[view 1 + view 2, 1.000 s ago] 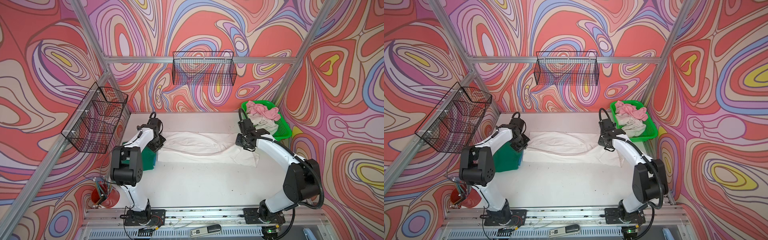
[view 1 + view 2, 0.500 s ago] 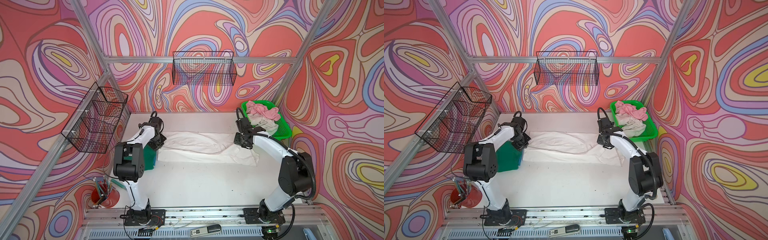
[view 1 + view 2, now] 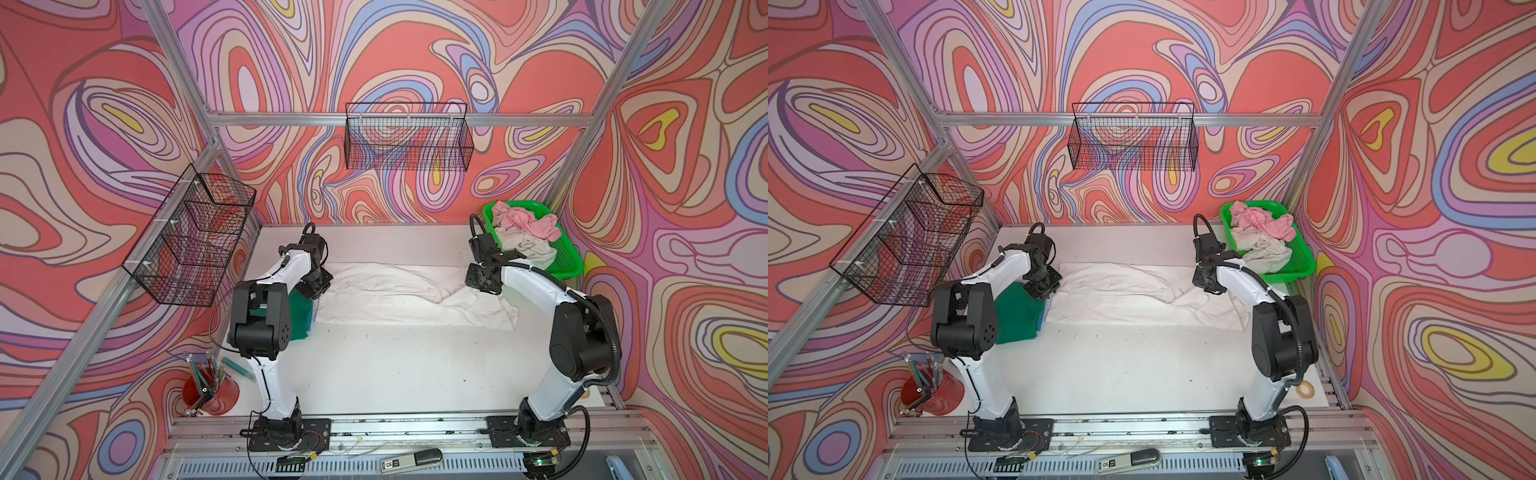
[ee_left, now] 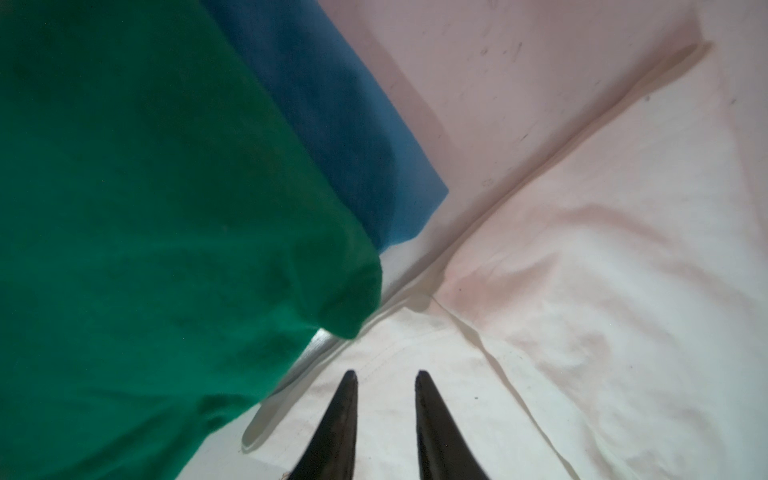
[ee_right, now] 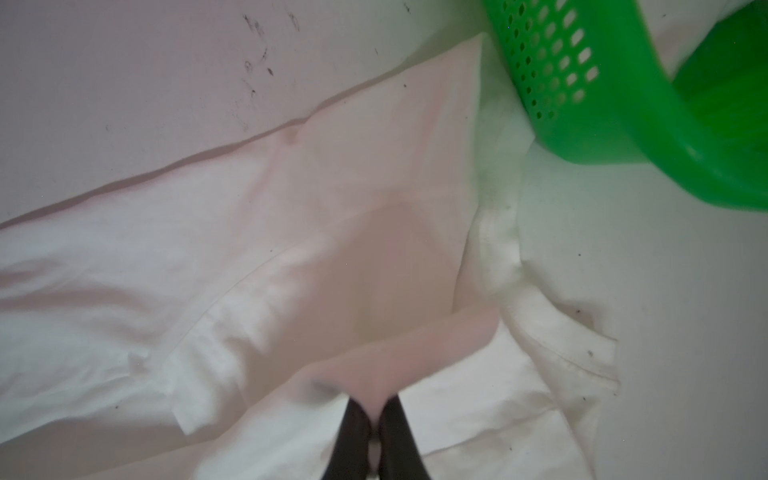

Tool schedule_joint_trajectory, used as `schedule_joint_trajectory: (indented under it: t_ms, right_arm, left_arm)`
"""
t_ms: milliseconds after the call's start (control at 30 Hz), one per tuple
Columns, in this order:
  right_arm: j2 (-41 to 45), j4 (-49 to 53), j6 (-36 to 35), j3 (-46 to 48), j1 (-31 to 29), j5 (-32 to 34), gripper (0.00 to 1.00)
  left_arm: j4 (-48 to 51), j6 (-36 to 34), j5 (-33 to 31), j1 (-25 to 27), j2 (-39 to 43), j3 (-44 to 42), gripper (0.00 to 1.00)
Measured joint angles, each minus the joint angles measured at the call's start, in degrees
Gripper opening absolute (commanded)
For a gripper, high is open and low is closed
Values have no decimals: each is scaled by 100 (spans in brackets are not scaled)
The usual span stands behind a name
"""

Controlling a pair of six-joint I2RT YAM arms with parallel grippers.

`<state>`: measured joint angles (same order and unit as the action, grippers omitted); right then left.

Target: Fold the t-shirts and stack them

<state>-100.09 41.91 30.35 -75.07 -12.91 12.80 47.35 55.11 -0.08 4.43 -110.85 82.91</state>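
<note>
My right pincer (image 5: 375, 401) is clamped on a raised pinch of the white t-shirt (image 3: 395, 291), near what looks like its collar end, so the cloth tents up toward me. I judge I hold it there to anchor that end for pulling flat. My left pincer (image 4: 385, 374) stands narrowly parted with nothing between its tips, poised just over the hemmed corner at the opposite end (a gap fit for thin cloth, no more).

Outward from there, in both top views the shirt lies stretched across the table (image 3: 395, 365) from 9 to 3 o'clock, seemingly doubled lengthwise and rumpled toward 3. Just beside my left tips, at 9 o'clock, the folded dark green t-shirt (image 4: 145, 208) sits on a blue folded cloth (image 4: 353, 124), likely the stack this shirt is bound for. At 2 o'clock the green perforated basket (image 5: 615, 120) holds a pink t-shirt (image 3: 523, 218) and an off-white t-shirt (image 3: 528, 249), both crumpled and not yet folded.
</note>
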Motion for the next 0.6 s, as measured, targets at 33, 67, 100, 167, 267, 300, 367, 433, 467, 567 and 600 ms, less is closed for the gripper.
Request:
schedule_joint_trajectory:
  t_ms: [33, 67, 100, 167, 267, 300, 367, 433, 467, 567, 600]
  right_arm:
    - [-17, 0, -9, -13, 9, -9, 0]
    - [-50, -7, -13, -33, 20, -17, 0]
    - [-103, -15, -28, -61, 33, -24, 0]
    - [-203, -35, -42, -103, 52, -39, 0]
    - [-341, -42, -74, -133, 83, -63, 0]
    - [-393, -37, -74, -157, 92, -70, 0]
    - [-485, -42, -79, -216, 107, -98, 0]
    - [-590, -37, -85, -302, 120, -146, 0]
    - [-647, -35, -85, -363, 122, -170, 0]
    - [-802, -37, -81, -538, 127, -234, 0]
    - [-815, -39, -79, -566, 127, -258, 0]
  left_arm:
    - [7, -2, 2, 0, 2, 2, 37]
    - [11, -2, 2, 0, 7, 2, 40]
    - [15, -2, 2, 0, 20, 2, 44]
    - [31, -4, 7, 0, 101, 0, 52]
    - [28, -9, 24, 0, 365, -24, 65]
    - [17, -24, 31, 0, 481, -55, 67]
    - [13, -48, 44, 0, 758, -160, 71]
    - [-11, -74, 48, 0, 1095, -330, 72]
    - [-24, -96, 48, 0, 1237, -420, 72]
    - [-50, -157, 48, -2, 1683, -763, 73]
    - [-46, -184, 46, -4, 1814, -881, 74]
